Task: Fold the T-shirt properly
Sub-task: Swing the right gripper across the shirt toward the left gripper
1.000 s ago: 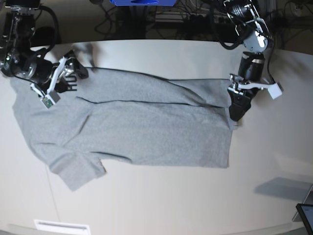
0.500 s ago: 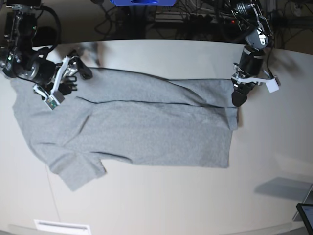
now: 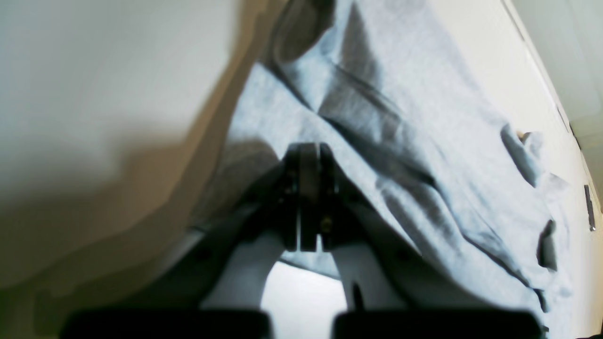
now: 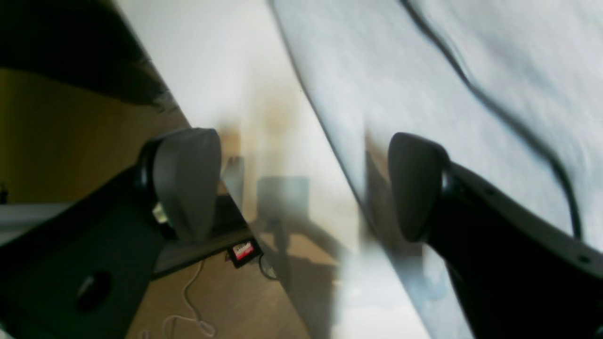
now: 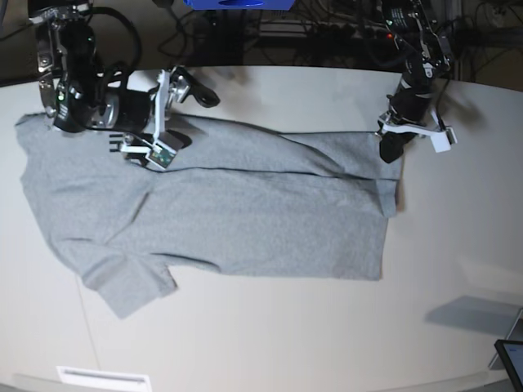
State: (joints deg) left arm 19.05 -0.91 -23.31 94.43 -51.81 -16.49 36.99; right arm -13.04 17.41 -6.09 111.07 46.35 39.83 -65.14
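The heather-grey T-shirt (image 5: 245,212) lies spread flat on the pale table (image 5: 286,335), printed side up, with a sleeve (image 5: 131,286) at the near left. My left gripper (image 5: 391,152) is at the shirt's far right corner. In the left wrist view its jaws (image 3: 308,153) are shut, empty, above the fabric (image 3: 424,141) at that edge. My right gripper (image 5: 186,114) hovers over the shirt's far edge, left of centre. It is wide open in the right wrist view (image 4: 301,155), the shirt's edge (image 4: 339,117) running between the two fingers.
A dark tablet corner (image 5: 511,359) sticks in at the near right. A white strip (image 5: 102,377) lies at the near left edge of the table. Cables and a blue object (image 5: 237,3) sit behind the table's far edge.
The left gripper closed at the shirt's right edge and drew back toward the far side. The right arm swung rightward along the shirt's far edge, still open.
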